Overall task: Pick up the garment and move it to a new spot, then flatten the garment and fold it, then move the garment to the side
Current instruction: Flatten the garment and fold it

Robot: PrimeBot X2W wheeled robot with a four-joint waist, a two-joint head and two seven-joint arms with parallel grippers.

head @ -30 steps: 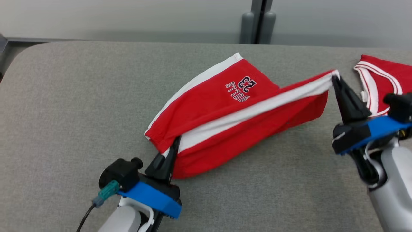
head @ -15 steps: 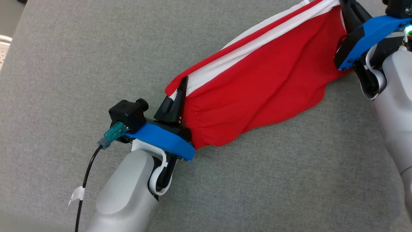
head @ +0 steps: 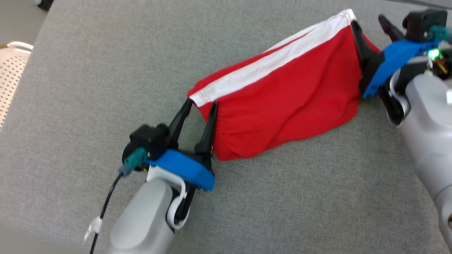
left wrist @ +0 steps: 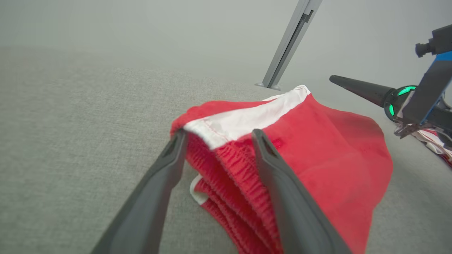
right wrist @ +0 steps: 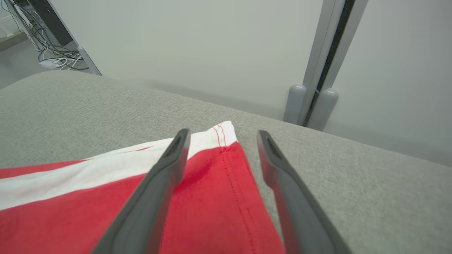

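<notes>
the garment point(head: 282, 102), red shorts with a broad white stripe along the upper edge, is lying folded lengthwise on the grey padded surface point(head: 106, 88), running slantwise from the centre toward the far right. its cloth is sagging in soft wrinkles, and no print is showing on the upper face.

the left gripper point(head: 201, 103) is sitting at the near-left end with its fingers spread wide, one finger just beside the cloth edge. the right gripper point(head: 367, 20) is sitting at the far-right end, its fingers also spread wide, holding nothing.

half a second ago both grippers were pinched shut on those two corners and the stripe was pulled taut; now both are opened and the shorts are resting slack. the head camera is also framing the scene differently.

the left wrist view is showing what the head view is not: the gathered elastic waistband lying in layers between the open fingers, and a second garment point(left wrist: 434, 141), red and white, at the right edge. the right wrist view is showing the stitched hem corner between that gripper's fingers, plus a grey post point(right wrist: 310, 106) and cables point(right wrist: 53, 53) beyond the surface.
</notes>
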